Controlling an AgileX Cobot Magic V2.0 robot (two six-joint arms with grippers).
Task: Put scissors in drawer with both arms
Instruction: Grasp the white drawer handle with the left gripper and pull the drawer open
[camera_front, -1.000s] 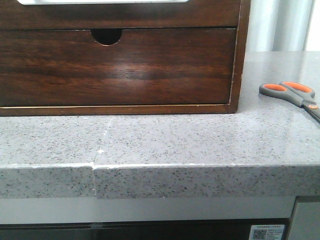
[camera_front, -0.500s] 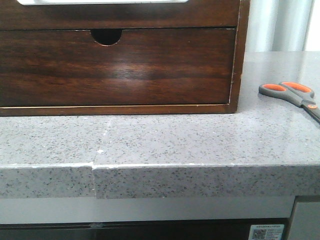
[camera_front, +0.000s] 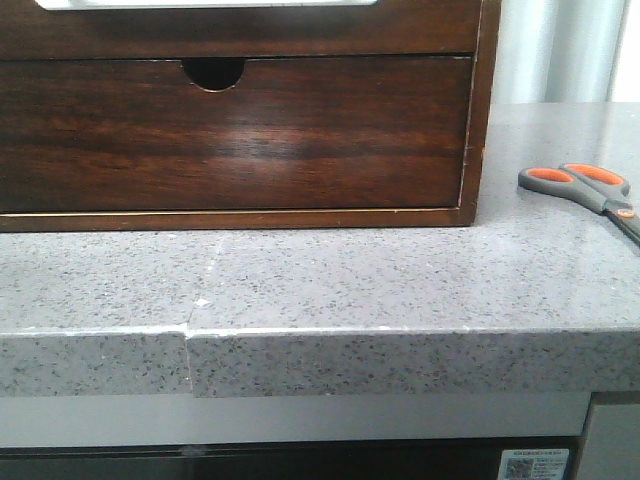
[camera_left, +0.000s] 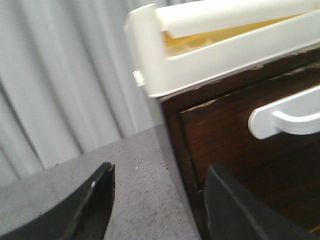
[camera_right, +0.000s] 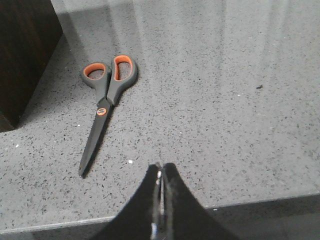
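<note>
The scissors (camera_front: 585, 188) lie flat on the grey counter to the right of the dark brown cabinet; their blades run off the right edge of the front view. In the right wrist view the scissors (camera_right: 107, 95) lie closed, and my right gripper (camera_right: 161, 167) is shut and empty above the counter's front edge, short of their blade tip. My left gripper (camera_left: 160, 170) is open and empty by the cabinet's left corner. The upper drawer front (camera_left: 225, 140) is shut and carries a white handle (camera_left: 280, 117). Its lower part (camera_front: 420, 30) shows in the front view. Neither gripper shows in the front view.
A lower drawer (camera_front: 240, 135) with a small semicircular notch (camera_front: 213, 72) is shut. A white tray (camera_left: 200, 55) with something yellow inside sits on top of the cabinet. Pale curtains (camera_left: 60, 75) hang behind. The counter (camera_front: 330, 290) has a seam near its front edge.
</note>
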